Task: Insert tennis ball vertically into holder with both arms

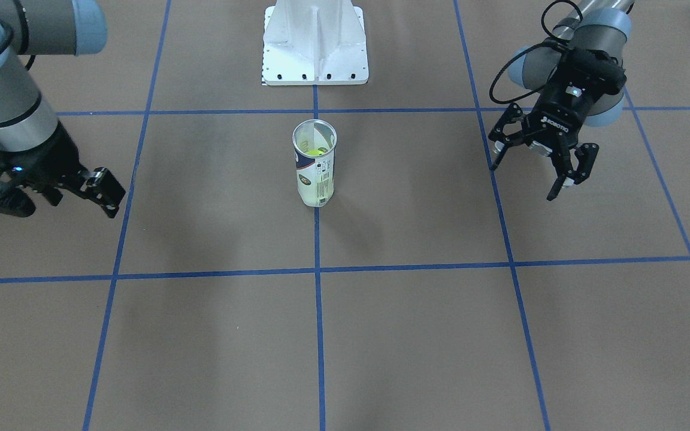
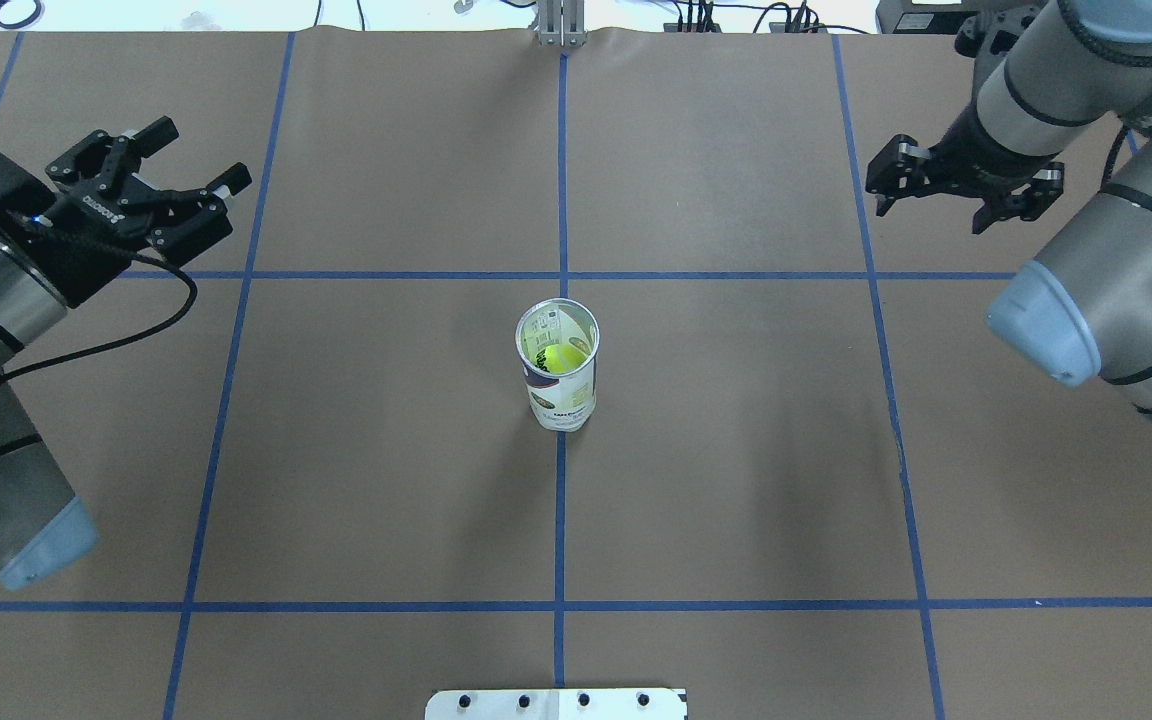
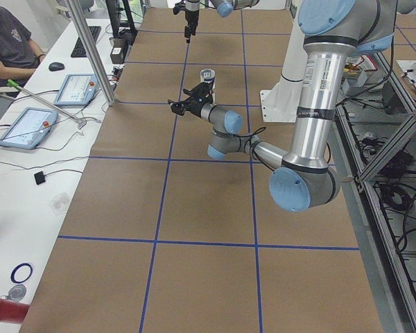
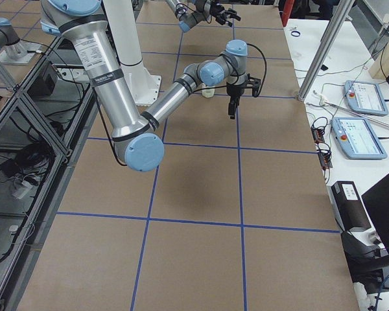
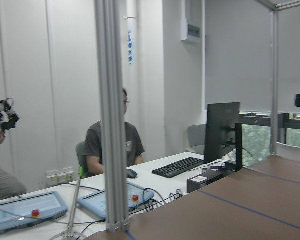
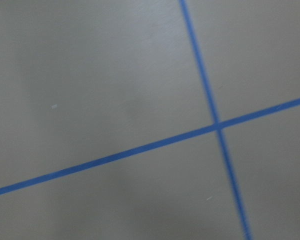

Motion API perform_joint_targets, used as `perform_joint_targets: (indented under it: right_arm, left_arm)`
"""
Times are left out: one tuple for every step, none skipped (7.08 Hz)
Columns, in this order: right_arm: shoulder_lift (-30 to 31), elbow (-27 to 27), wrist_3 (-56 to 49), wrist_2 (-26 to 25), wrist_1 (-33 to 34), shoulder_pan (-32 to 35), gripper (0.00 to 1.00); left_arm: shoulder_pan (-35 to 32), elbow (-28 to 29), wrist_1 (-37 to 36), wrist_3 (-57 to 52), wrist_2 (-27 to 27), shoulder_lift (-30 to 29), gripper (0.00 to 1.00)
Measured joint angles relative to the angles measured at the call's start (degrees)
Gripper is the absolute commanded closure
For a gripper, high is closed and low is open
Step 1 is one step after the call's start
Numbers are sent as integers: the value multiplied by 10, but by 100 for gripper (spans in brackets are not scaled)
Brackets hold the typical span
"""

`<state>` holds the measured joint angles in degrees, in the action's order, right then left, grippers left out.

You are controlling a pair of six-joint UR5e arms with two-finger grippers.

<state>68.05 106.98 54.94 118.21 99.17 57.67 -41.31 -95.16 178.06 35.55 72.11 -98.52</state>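
Note:
The holder [image 2: 558,385], a clear can with a navy-and-white label, stands upright at the table's centre; it also shows in the front view [image 1: 315,176]. The yellow-green tennis ball [image 2: 564,357] sits inside it, seen through the open top [image 1: 315,152]. My left gripper [image 2: 204,152] is open and empty, raised far to the holder's left [image 1: 523,179]. My right gripper [image 2: 931,212] is open and empty, far to the holder's right [image 1: 63,202]. Neither gripper touches the holder. The wrist views show no fingers.
The white pedestal base [image 1: 315,42] stands on the robot's side of the holder. Blue tape lines [image 2: 561,275] grid the brown table. A desk with tablets and a seated person [image 3: 14,41] lies beyond the far table edge.

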Motion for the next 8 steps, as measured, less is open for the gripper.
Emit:
perform_joint_targets:
  right_arm:
    - [25, -22, -48, 8, -30, 27, 1]
    - [54, -41, -86, 28, -68, 53, 1]
    - [78, -50, -112, 51, -99, 73, 1]
    - [96, -50, -125, 71, -119, 87, 1]
    - [109, -49, -139, 83, -132, 98, 1]
    - [123, -49, -166, 96, -137, 116, 1]
    - [136, -54, -203, 112, -139, 143, 1]
    - [147, -62, -248, 122, -140, 171, 1]
  left_arm:
    - [-40, -3, -82, 36, 40, -2, 1]
    - [-99, -4, -165, 61, 117, -3, 1]
    - [-162, -3, -237, 75, 209, -8, 1]
    - [-217, -1, -310, 84, 298, -18, 1]
    - [-251, 2, -369, 88, 369, -21, 1]
    - [-276, 6, -403, 75, 436, -17, 1]
    - [-292, 14, -432, 44, 477, -13, 1]
    - [-309, 30, -476, -16, 494, -11, 1]
